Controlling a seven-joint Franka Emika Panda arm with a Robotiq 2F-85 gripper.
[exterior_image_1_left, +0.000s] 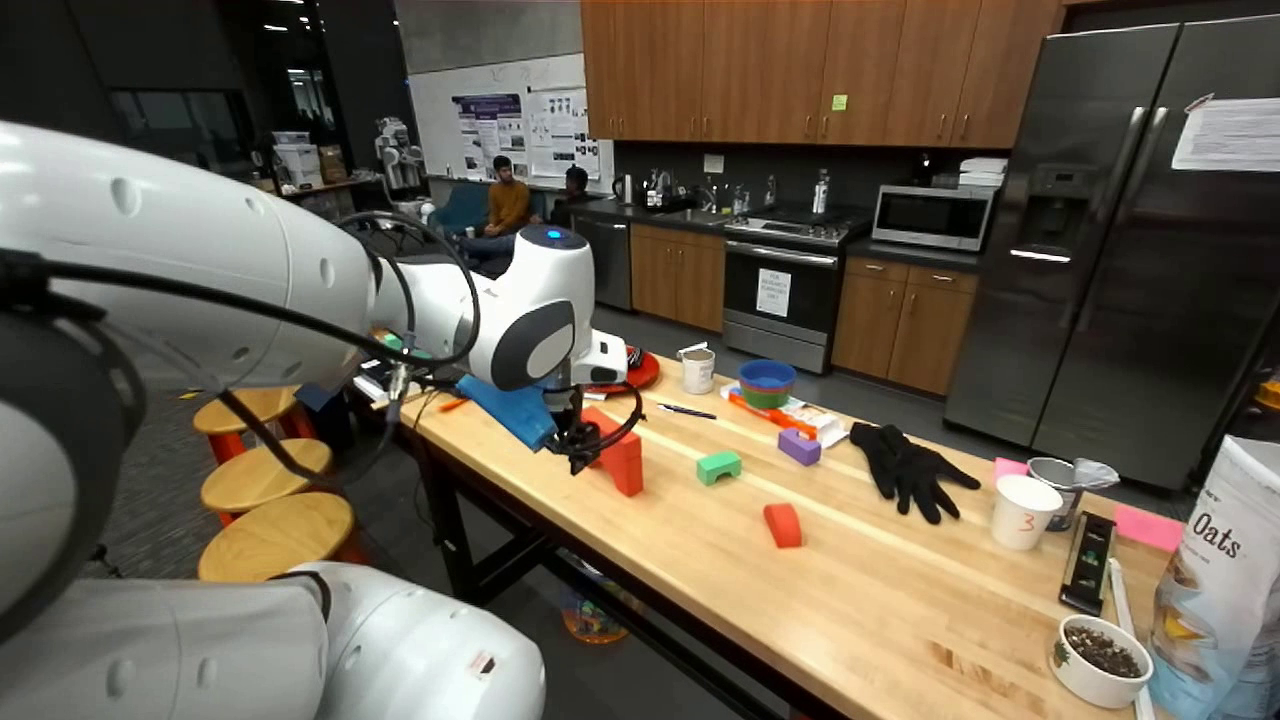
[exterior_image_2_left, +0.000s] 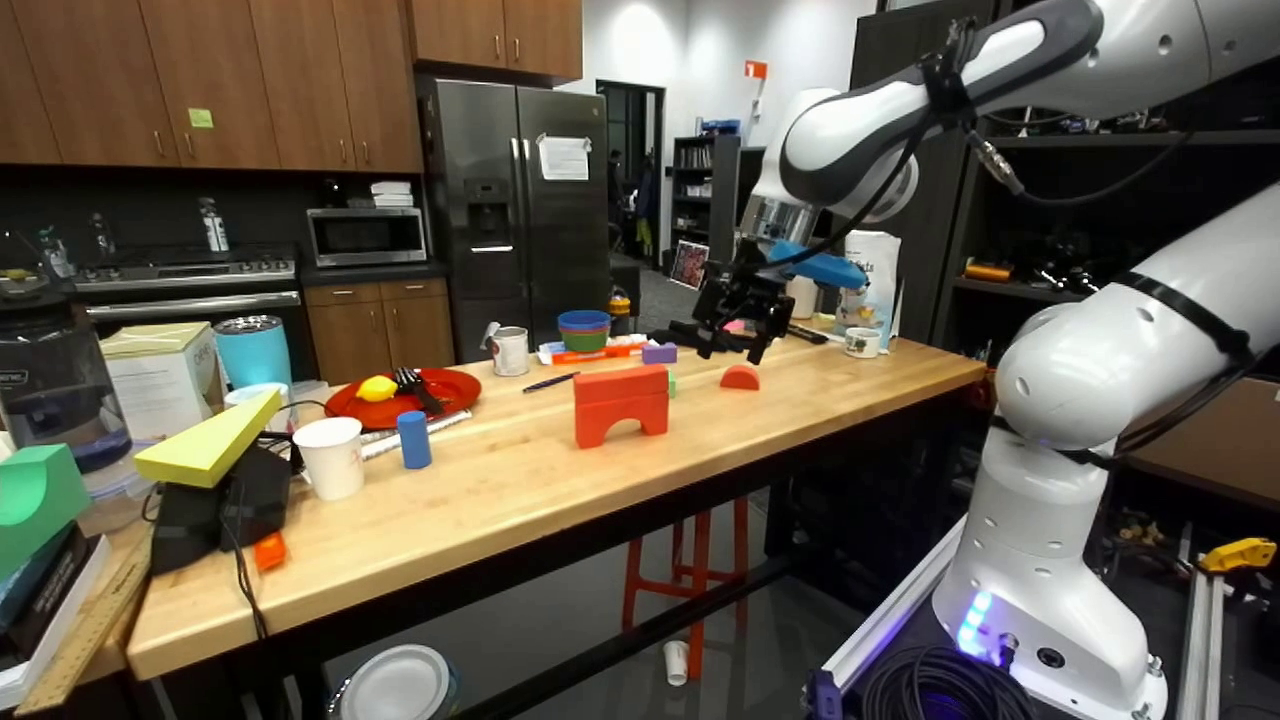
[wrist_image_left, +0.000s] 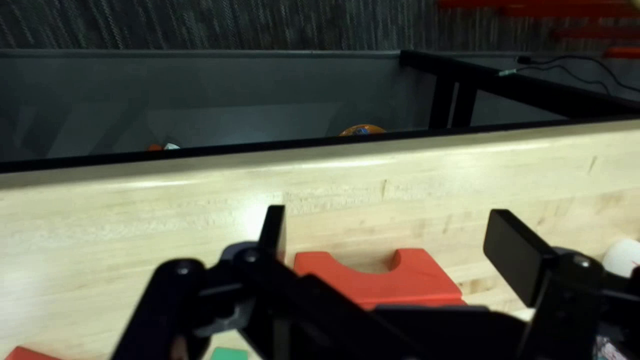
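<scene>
My gripper (exterior_image_1_left: 585, 455) hangs above the table with its jaws wide apart; in an exterior view the open gripper (exterior_image_2_left: 730, 352) shows nothing between its fingers. Nearest to it stands a red arch block (exterior_image_2_left: 622, 425) with a flat red block (exterior_image_2_left: 620, 383) on top. The wrist view shows the red arch (wrist_image_left: 385, 280) below, framed between the two fingers, its lower part hidden behind the gripper body. A green arch block (exterior_image_1_left: 718, 467), a purple block (exterior_image_1_left: 799, 446) and a red half-round block (exterior_image_1_left: 783, 525) lie apart on the wooden table.
Black gloves (exterior_image_1_left: 910, 470), stacked bowls (exterior_image_1_left: 767, 383), a paper cup (exterior_image_1_left: 1025, 512) and an oats bag (exterior_image_1_left: 1215, 580) are on the table. Toward another end are a red plate (exterior_image_2_left: 455, 388), a blue cylinder (exterior_image_2_left: 414, 440) and a white cup (exterior_image_2_left: 332, 458). Stools (exterior_image_1_left: 275, 535) stand beside the table.
</scene>
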